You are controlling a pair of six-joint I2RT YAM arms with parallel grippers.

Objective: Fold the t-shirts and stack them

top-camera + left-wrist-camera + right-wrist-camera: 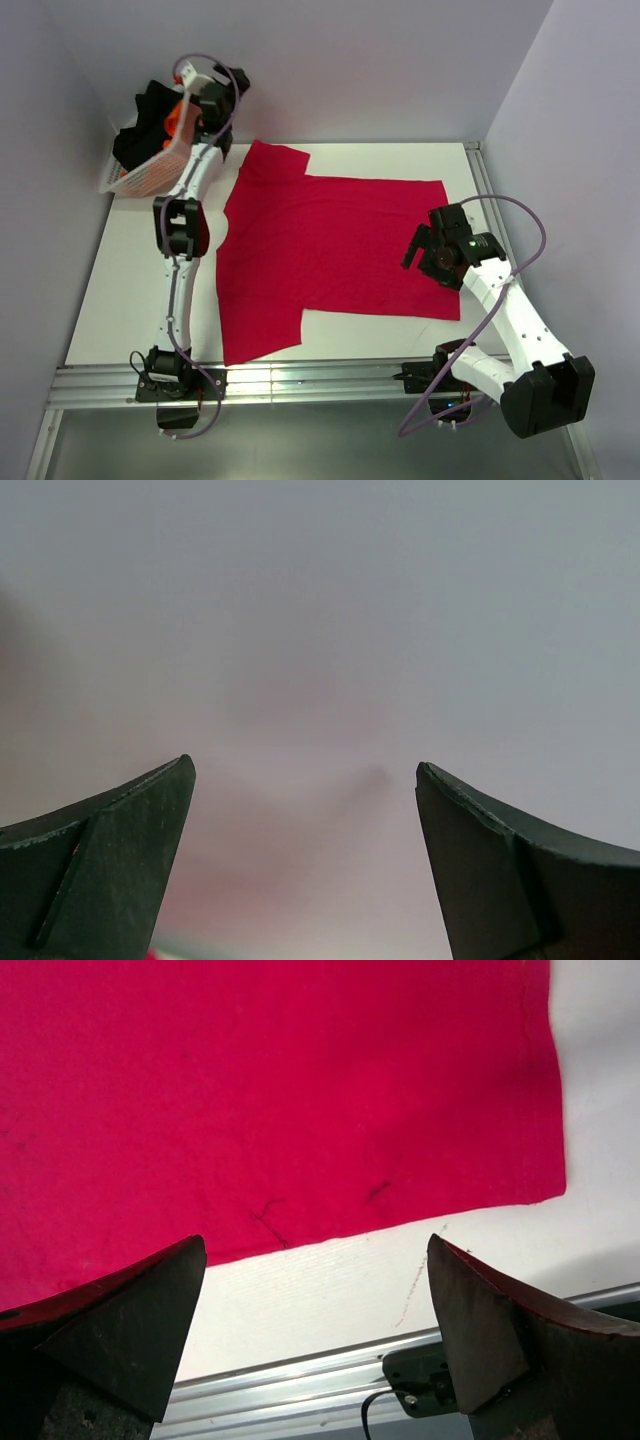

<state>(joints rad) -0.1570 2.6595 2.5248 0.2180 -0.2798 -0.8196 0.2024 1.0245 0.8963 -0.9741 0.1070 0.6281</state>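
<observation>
Fingers on both arms are standing wide apart and holding nothing. The left fingers are facing only the pale wall, raised at the far left corner beside the white basket, which is holding dark clothes and something orange. The right fingers are hovering over the near right corner of the red t-shirt, just above its hem.

That t-shirt is lying spread flat in the middle of the white surface. Its long axis is running left to right, with the neck end and both sleeves pointing toward the left arm and the straight hem pointing right. The left arm's forearm is passing just left of the neck edge, leaving it in view.

Bare surface is showing as a strip beyond the hem on the right, a thin strip between the near edge of the cloth and the metal rail, and a wider band left of the left arm. Walls are closing in the back and both sides.
</observation>
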